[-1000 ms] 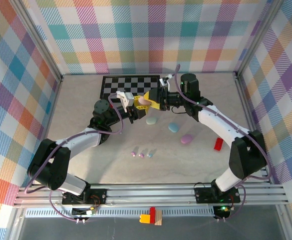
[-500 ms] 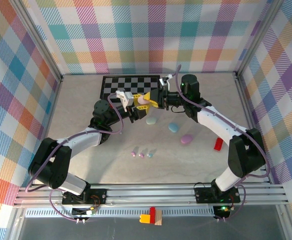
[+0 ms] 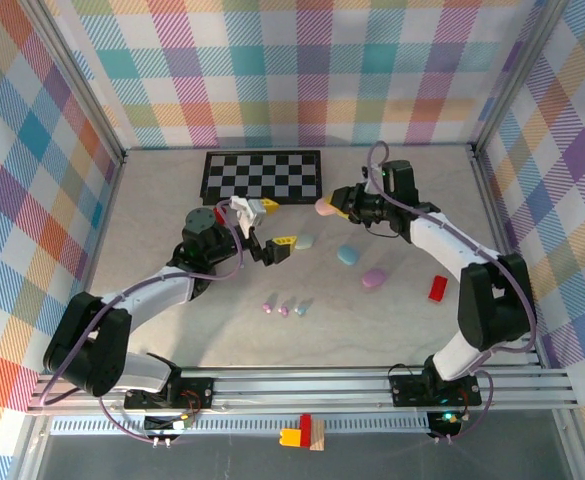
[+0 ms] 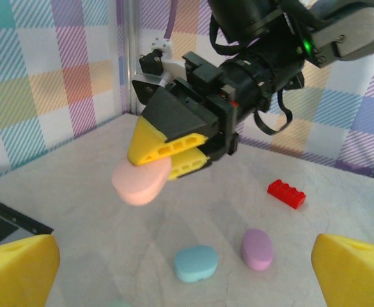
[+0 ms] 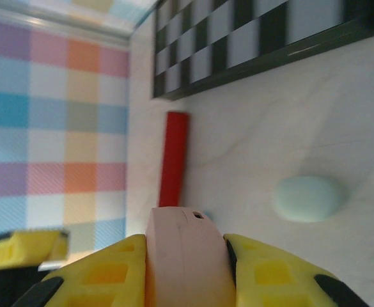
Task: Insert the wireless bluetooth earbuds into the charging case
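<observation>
- The left gripper (image 3: 275,225) is held above the table (image 3: 152,210), left of centre. Its jaws are spread wide and nothing is gripped between them; in the left wrist view its yellow fingertips (image 4: 14,275) stand at the two lower corners.
- The earbuds (image 3: 284,311) lie in a short row on the table, near the arm bases and well apart from both grippers. None is seated in a case, so the insertion is judged as not yet begun.
- A mint case (image 3: 304,242) rests on the table just beside the left gripper.
- A pink case (image 3: 325,207) is clamped in the right gripper (image 3: 338,206) and carried clear of the surface. No opened lid can be made out.
- A blue case (image 3: 348,254) and a lilac case (image 3: 374,278) lie on the table to the right of centre, with a red block (image 3: 438,288) further right.
- Steps judged outstanding: the case is to be opened and each earbud picked up and seated.
- The surface is a pale, marbled table, with a checkerboard mat (image 3: 262,175) at its far edge.
- The cell is enclosed by pastel plaid walls (image 3: 62,120).
</observation>
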You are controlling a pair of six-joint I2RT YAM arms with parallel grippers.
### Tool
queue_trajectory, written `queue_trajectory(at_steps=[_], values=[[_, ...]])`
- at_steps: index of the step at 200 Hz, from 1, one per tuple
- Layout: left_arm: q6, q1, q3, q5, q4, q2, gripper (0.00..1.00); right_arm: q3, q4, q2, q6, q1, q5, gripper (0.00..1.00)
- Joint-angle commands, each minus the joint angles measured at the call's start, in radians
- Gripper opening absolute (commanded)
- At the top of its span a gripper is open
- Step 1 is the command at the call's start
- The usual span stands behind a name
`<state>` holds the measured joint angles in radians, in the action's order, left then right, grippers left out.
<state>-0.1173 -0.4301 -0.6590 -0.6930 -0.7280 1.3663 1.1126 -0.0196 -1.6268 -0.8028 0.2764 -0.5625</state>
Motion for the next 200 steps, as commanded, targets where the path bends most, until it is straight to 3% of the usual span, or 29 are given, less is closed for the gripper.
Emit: queue_trajectory(at_steps=[1,84,114,153,172,200], values=[[-0.031,0.004,0.025,0.007,0.044,-0.032,1.00,-0.010,-0.029,-0.070,0.066,-0.050,0.058,0.11],[-0.034,0.002,0.032,0.010,0.067,-0.033,1.00,0.064,-0.016,-0.337,0.061,-0.094,0.105,0.15],[-0.024,0.002,0.022,0.010,0.079,-0.023,1.00,0.079,-0.075,-0.340,0.122,-0.094,0.151,0.36],[-0.004,0.001,0.010,0.038,0.098,-0.022,1.00,0.097,-0.210,-0.234,0.281,-0.094,0.282,0.64],[0.009,0.002,0.013,0.070,0.098,-0.030,1.00,0.102,-0.285,-0.183,0.369,-0.087,0.326,0.72],[0.024,0.004,0.018,0.124,0.111,-0.043,1.00,0.171,-0.507,-0.142,0.576,-0.005,0.516,0.75]])
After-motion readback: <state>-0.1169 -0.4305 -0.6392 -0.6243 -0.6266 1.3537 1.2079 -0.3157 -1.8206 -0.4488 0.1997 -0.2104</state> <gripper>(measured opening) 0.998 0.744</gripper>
